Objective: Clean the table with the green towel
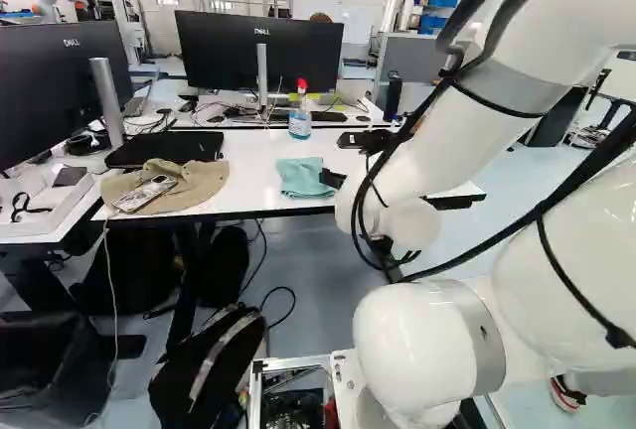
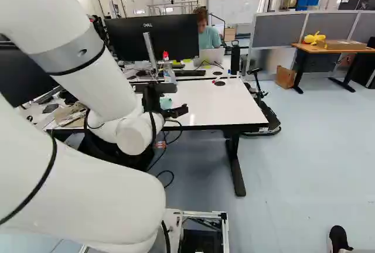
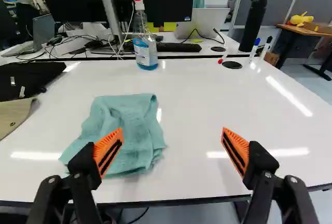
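Black against the white table [image 1: 260,141], the gripper [image 2: 167,102] reaches over the table's near edge in the right base view. In the wrist view the gripper [image 3: 171,149] stands wide open, nothing between its orange pads. The green towel [image 3: 122,128] lies crumpled on the white tabletop [image 3: 207,99], ahead of and partly behind one finger as seen from the wrist; whether that finger touches it I cannot tell. The towel [image 1: 304,177] lies close to the table's near edge in the left base view.
A spray bottle [image 3: 146,53] with a red nozzle stands at the table's far side. A beige cap [image 1: 189,183] and a black laptop bag [image 1: 167,148] lie beside the towel. Monitors [image 1: 260,52] stand beyond. A backpack [image 1: 214,359] is on the floor near the base.
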{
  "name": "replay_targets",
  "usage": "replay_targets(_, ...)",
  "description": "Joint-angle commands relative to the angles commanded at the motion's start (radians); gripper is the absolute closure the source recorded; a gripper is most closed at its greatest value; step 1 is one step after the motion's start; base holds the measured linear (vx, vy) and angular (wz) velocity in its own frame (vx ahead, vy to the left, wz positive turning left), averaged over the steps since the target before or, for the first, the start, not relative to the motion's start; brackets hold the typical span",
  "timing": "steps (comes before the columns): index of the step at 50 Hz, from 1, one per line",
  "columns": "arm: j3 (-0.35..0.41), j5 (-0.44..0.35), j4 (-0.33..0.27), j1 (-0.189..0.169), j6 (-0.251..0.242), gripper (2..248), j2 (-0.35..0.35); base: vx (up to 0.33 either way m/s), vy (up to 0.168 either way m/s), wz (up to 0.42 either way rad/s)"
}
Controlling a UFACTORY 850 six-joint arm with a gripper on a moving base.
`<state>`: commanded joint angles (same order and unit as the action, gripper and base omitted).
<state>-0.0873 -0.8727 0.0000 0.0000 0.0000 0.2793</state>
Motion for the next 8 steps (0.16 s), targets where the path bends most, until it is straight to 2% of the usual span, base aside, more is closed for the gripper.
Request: replay_targets(8,0.0,0.0,0.0,0.0,0.0,3,0.0,0.0,0.0,0.0)
